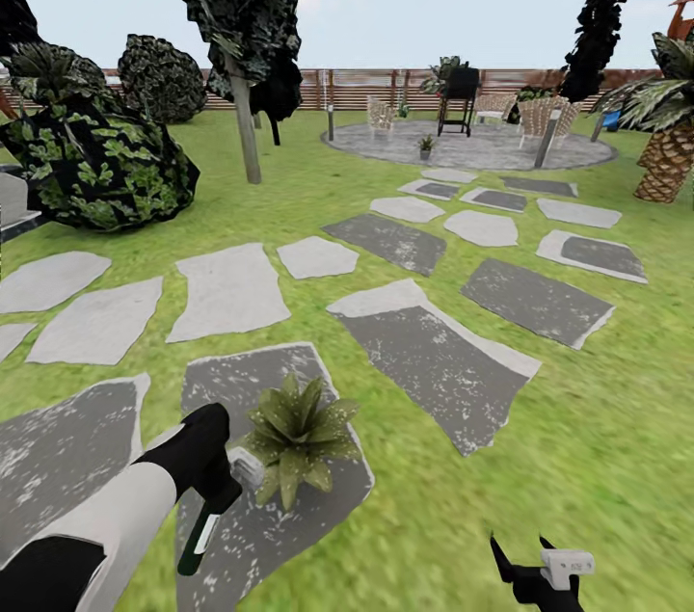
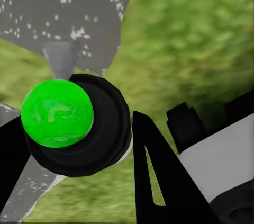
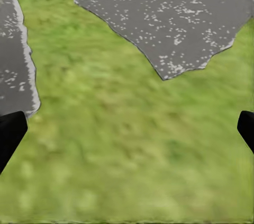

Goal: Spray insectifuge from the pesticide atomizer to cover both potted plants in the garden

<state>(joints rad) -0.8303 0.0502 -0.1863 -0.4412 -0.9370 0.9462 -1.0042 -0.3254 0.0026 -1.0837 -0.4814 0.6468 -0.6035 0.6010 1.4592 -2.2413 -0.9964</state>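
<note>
Atomizer (image 1: 204, 527) clamped in my left end effector (image 1: 217, 496) hangs long-axis down just beside the near potted plant (image 1: 297, 437); right end effector (image 1: 525, 562) idles apart.

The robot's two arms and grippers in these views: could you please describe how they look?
The left arm has a smooth white forearm shell between glossy black segments, ending in a rounded black wrist. The left gripper has flat black, tapering fingers, one with a slim slot. The right gripper is black with pointed fingers and carries a small white block. No loose cables or readable markings show.
</note>
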